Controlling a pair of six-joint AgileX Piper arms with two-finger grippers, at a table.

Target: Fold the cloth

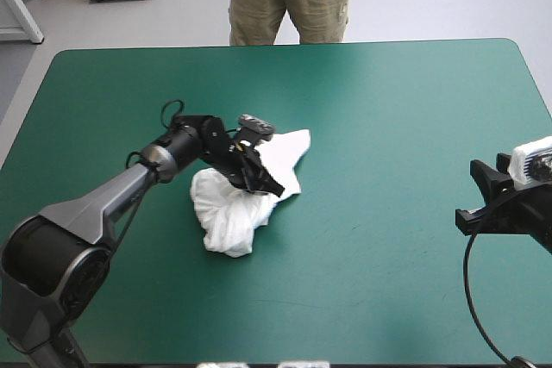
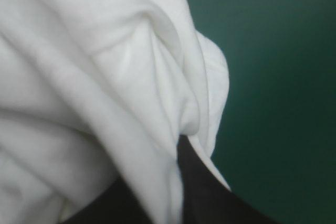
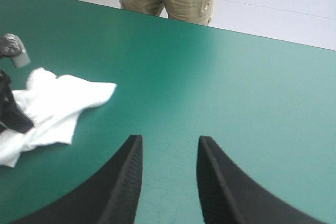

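Observation:
The white T-shirt lies as a crumpled heap near the middle of the teal-green table, with one flatter flap reaching toward the far right. My left gripper sits on top of the heap, shut on the T-shirt. In the left wrist view a thick fold of the T-shirt runs down between the black fingers of the left gripper. My right gripper hovers open near the table's right edge, well away from the heap. The right wrist view shows the right gripper with nothing between its fingers, the T-shirt off to the left.
Bare teal-green cover stretches between the heap and my right gripper. The table's far edge lies beyond the heap, and its right edge passes close to the right arm.

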